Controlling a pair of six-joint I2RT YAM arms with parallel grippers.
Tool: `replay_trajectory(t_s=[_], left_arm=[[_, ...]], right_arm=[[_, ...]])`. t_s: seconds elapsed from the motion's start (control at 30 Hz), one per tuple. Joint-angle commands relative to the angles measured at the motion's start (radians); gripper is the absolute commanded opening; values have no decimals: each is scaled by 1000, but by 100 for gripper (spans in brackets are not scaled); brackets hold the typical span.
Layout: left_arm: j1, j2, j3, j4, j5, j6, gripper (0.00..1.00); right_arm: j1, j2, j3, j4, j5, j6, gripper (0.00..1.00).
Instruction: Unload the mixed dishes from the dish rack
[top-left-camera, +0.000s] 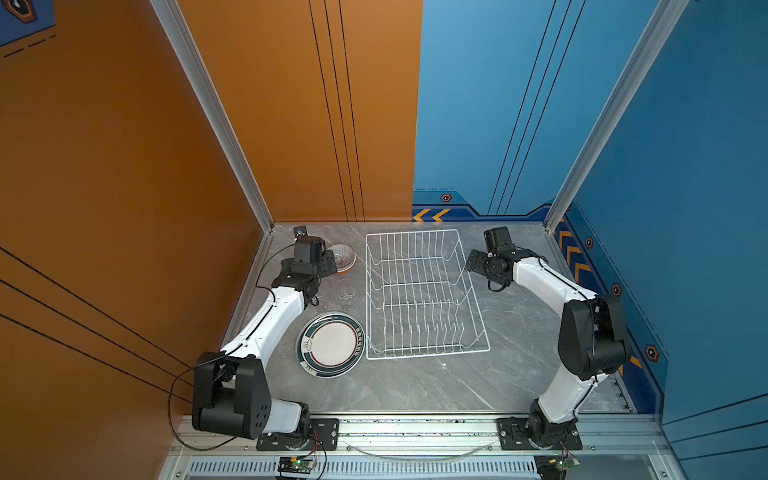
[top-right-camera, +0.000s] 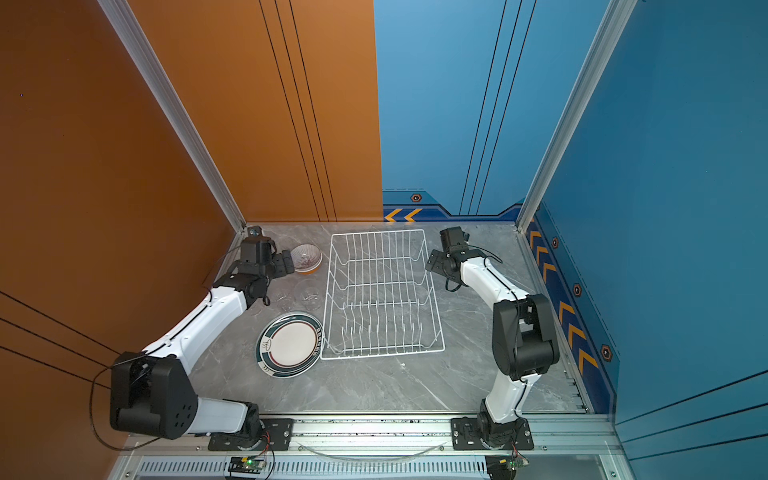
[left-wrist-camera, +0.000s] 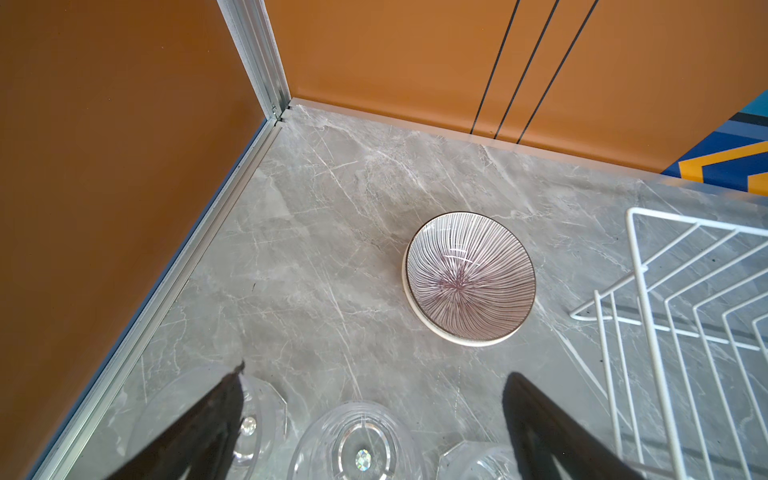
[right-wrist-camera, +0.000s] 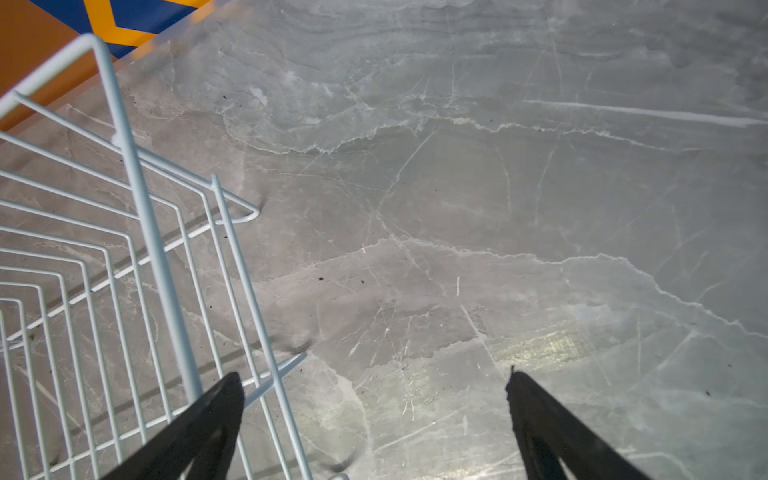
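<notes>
The white wire dish rack (top-left-camera: 428, 354) (top-right-camera: 382, 355) stands mid-table with nothing in it. To its left lie the dishes: striped-rim plates (top-left-camera: 331, 344) (top-right-camera: 290, 344), clear glass cups (top-left-camera: 347, 295) (top-right-camera: 309, 293) (left-wrist-camera: 361, 449), and a white ribbed bowl (top-left-camera: 343, 255) (left-wrist-camera: 469, 276) sitting in an orange bowl (top-left-camera: 344, 271). My left gripper (top-left-camera: 327, 264) (left-wrist-camera: 376, 372) hangs open and empty over the cups, just left of the bowls. My right gripper (top-left-camera: 473, 262) (right-wrist-camera: 374, 374) is open and empty beside the rack's (right-wrist-camera: 137, 187) far right corner.
An orange wall closes the left, a half orange, half blue wall the back, a blue wall (top-left-camera: 685, 187) the right. Aluminium posts (top-left-camera: 257, 199) stand at the back corners. Bare grey marble table (top-left-camera: 415, 386) lies in front of and right of the rack.
</notes>
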Motion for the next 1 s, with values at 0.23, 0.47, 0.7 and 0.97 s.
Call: replay_trajectory(t_s=[0.23, 0.47, 0.7, 0.97], left_arm=[[40, -83, -242, 314, -19, 35, 98], [74, -115, -406, 553, 38, 116, 98], [128, -66, -519, 757, 127, 145, 98], [150, -89, -541, 749, 172, 139, 98]], right_arm=[[-52, -139, -123, 125, 24, -35, 100], [-133, -288, -361, 501, 67, -143, 100], [-113, -429, -649, 860, 253, -264, 100], [-108, -457, -736, 871, 375, -307, 100]])
